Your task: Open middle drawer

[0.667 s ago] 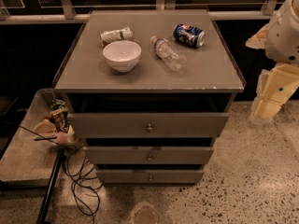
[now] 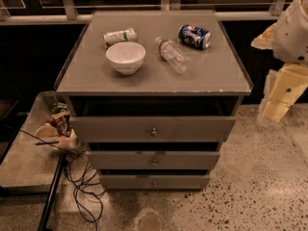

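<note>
The grey cabinet (image 2: 211, 76) has three drawer fronts stacked below its top. The middle drawer (image 2: 125, 160) is a low, wide grey panel with a small round knob (image 2: 155, 162) at its centre. It sits between the taller top drawer (image 2: 110, 129) and the narrower bottom drawer (image 2: 125, 182). Dark gaps show above each front. My gripper (image 2: 273, 110) hangs at the end of the cream arm at the right edge. It is off to the right of the cabinet, higher than the cabinet top and well away from the knobs.
On the cabinet top are a white bowl (image 2: 125, 57), a lying plastic bottle (image 2: 172, 55), a lying blue can (image 2: 194, 36) and a lying pale can (image 2: 120, 36). A low tray (image 2: 24, 162) with clutter and a black cable (image 2: 82, 186) lie at the left on the speckled floor.
</note>
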Controlling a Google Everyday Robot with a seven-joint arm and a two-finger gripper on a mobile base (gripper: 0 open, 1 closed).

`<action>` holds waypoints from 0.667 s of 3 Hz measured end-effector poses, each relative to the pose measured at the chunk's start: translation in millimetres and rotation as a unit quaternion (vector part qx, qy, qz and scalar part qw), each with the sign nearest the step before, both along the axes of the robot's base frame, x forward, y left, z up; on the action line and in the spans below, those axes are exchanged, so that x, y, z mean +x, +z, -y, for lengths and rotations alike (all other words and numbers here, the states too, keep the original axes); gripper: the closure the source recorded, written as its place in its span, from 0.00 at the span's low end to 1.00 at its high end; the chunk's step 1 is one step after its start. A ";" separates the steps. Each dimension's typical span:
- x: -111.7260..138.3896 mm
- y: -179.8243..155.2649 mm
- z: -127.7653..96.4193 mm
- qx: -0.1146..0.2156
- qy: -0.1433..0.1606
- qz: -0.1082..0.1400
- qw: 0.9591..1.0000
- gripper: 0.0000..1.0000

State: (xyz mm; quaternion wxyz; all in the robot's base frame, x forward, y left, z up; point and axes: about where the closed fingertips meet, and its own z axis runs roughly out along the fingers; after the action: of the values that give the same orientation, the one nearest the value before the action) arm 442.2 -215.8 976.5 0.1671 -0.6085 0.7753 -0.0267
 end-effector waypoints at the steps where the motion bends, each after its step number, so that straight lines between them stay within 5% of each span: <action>1: 0.1 -15.7 -3.9 0.024 0.021 -0.001 0.999 0.00; 2: -1.5 -54.6 -14.6 0.091 0.063 0.026 0.994 0.00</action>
State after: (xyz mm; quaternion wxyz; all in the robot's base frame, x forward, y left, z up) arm 440.7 -201.2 921.9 0.2431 -0.6377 0.7299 0.0388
